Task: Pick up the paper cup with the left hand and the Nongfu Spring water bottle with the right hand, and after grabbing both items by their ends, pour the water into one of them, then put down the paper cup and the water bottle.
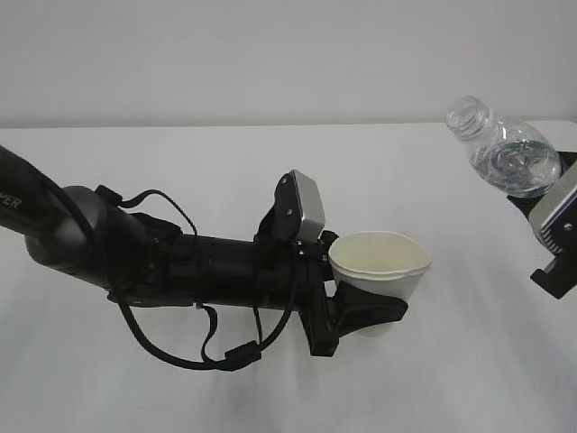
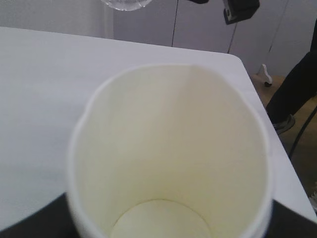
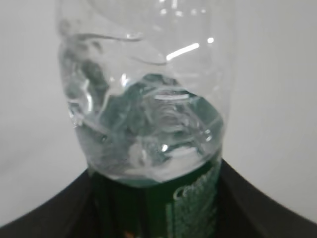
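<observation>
Paper cup (image 1: 380, 271) clamped low in left hand (image 1: 361, 311), upright, mouth open; Nongfu Spring water bottle (image 1: 507, 152) pinched by right hand (image 1: 557, 216), up right, well apart, neck tilted toward cup, water (image 3: 148, 134) inside

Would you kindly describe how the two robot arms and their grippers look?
The left arm is black and tubular, with white lettering near its far end, loose black cables looping beneath it, and a grey boxy camera module on the wrist. Its gripper is black with two fingers. Of the right arm, only a light grey boxy module and black gripper parts show at the frame edge.
</observation>
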Robot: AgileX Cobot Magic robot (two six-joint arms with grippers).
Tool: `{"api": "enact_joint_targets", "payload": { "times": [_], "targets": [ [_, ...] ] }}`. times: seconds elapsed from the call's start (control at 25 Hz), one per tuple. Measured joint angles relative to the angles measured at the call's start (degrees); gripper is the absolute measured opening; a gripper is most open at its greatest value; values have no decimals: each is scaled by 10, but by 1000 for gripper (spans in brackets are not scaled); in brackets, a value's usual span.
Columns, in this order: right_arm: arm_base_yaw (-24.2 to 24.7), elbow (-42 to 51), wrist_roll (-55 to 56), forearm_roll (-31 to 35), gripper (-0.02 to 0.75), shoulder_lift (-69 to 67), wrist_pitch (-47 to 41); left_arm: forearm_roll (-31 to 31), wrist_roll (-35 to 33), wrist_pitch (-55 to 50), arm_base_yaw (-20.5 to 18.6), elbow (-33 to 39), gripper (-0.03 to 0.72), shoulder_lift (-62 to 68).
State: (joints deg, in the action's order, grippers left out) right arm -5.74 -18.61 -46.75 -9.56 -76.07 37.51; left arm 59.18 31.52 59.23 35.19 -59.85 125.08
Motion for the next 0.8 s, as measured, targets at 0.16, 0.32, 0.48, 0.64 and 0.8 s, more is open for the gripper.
{"api": "enact_joint_targets", "payload": {
  "times": [0.16,0.32,0.48,0.64,0.8],
  "targets": [
    [0,0,-31,1,409,0,-1,-7,0,-1,1,-1,419,0],
    [0,0,-60,1,409,0,-2,-15,0,-2,1,-1,419,0],
    [0,0,-103,1,409,0,-4,-20,0,-2,1,-1,419,0],
    [0,0,-114,1,409,0,-5,-20,0,-2,1,-1,419,0],
    [0,0,-135,1,408,0,-5,-20,0,-2,1,-1,419,0]
  ]
}}
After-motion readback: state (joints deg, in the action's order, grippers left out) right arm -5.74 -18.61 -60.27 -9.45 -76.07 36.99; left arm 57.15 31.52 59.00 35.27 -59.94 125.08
